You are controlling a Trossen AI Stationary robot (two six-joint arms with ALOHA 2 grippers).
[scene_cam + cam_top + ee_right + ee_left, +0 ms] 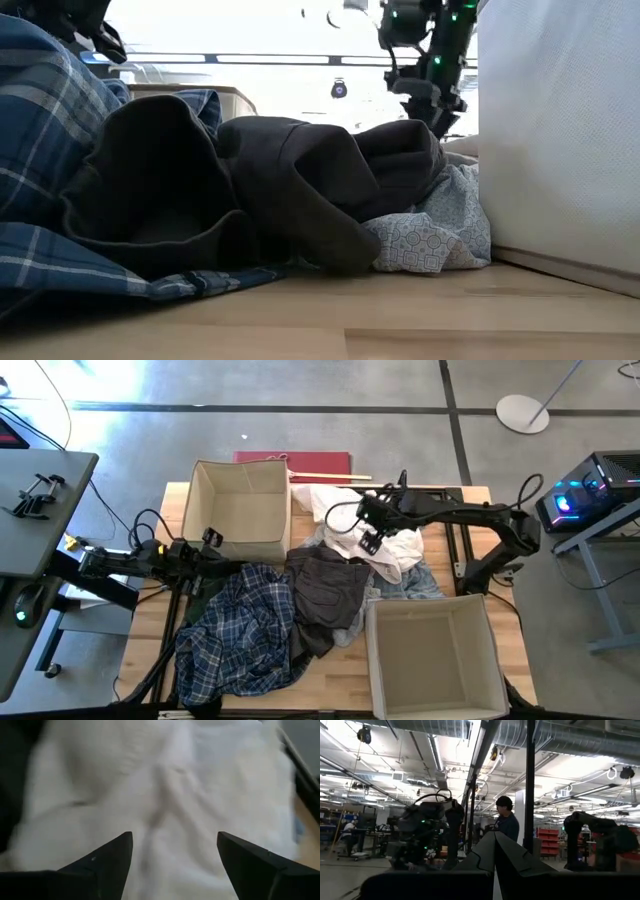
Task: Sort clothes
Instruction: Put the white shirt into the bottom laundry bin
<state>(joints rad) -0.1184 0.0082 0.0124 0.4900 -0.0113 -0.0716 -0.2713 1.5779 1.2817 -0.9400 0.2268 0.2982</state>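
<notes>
Clothes pile: heaped across the middle of the table [150, 620] in the high view, running from lower left to centre right.
Plaid shirt: blue-and-white plaid shirt [240, 635] sprawls at lower left of the pile, and it fills the left edge of the low view too.
Dark garment: dark grey garment [325, 590] lies bunched at the centre, overlapping the plaid's right side; in the low view it humps up in front and blocks most of what sits behind it.
White garment: white garment [385, 550] is up at the pile's upper right, spilling toward the far box.
Patterned cloth: pale patterned cloth [430, 235] peeks out under the dark one, pressed against the near box.
Far box: beige fabric box [240, 505] stands at upper centre-left, touching the pile's upper edge.
Near box: second beige box [435, 655] sits at lower right, its wall hard against the clothes.
Right gripper: right gripper [370, 540] hangs directly over the white garment, fingers spread wide, nothing between them; its wrist view shows white cloth just beyond both fingertips.
Left gripper: left gripper [210, 540] waits at centre left, above the plaid's upper edge beside the far box; its fingers are together.
Background: a person [506, 822] stands in the room beyond, seen in the left wrist view.
</notes>
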